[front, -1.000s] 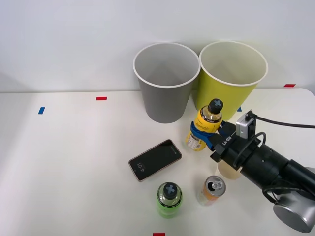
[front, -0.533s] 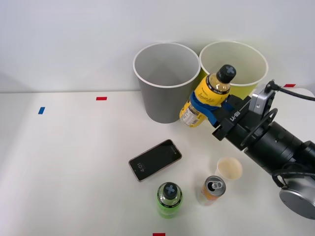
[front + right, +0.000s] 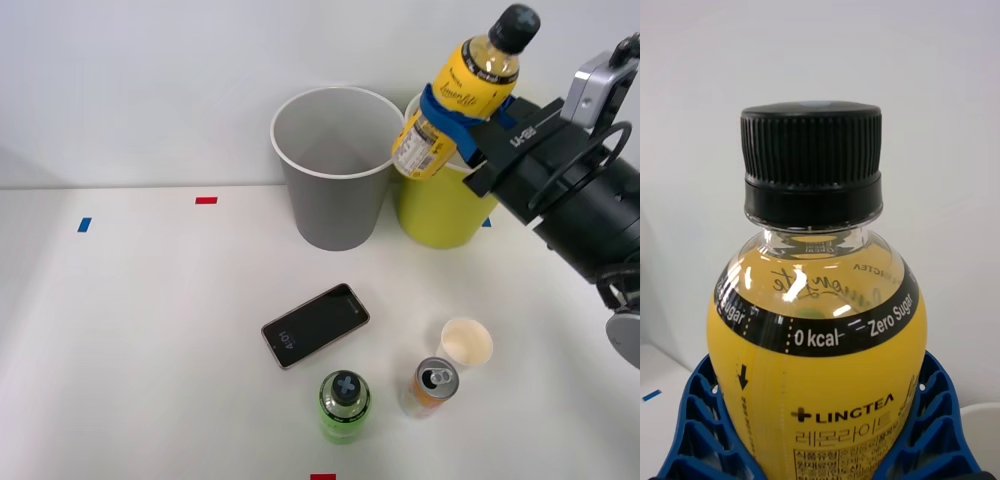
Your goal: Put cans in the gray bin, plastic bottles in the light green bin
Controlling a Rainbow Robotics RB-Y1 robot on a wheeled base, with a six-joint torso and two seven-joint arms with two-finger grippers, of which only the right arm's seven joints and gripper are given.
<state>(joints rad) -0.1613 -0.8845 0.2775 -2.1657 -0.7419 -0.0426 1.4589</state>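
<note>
My right gripper is shut on the yellow plastic bottle, holding it tilted in the air above the near rim of the light green bin. In the wrist view the yellow bottle with its black cap sits between the blue ribbed fingers. The gray bin stands just left of the green one. A bright green bottle stands upright near the front edge of the table. The orange can stands to its right, with its tab opening showing.
A black phone lies flat in front of the gray bin. A small pale paper cup stands beside the can. Red and blue tape marks dot the white table.
The arm has lifted the yellow bottle up and to the right, from in front of the bins to above the green bin's rim. The paper cup is uncovered now.
</note>
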